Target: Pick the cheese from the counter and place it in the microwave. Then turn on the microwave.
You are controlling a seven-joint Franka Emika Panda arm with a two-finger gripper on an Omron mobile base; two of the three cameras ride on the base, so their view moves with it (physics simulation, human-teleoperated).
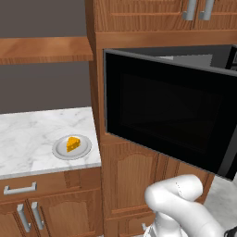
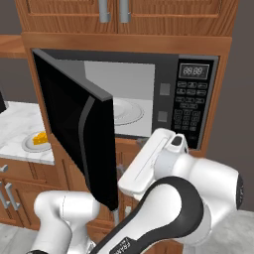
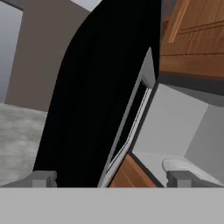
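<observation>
Here, cheese [image 1: 72,143] on grey plate [image 1: 59,151], lower left of frame, well apart from gripper [image 3: 111,178] with fingertips spread, empty, beside open microwave [image 2: 193,106] door [image 2: 74,124].

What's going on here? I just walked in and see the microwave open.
The arm's tool sits at the edge of the microwave door, which is swung wide open. Its fingertips are both on the door's inner side, apparently not clamped. The cheese waits on a grey plate on the counter.
</observation>
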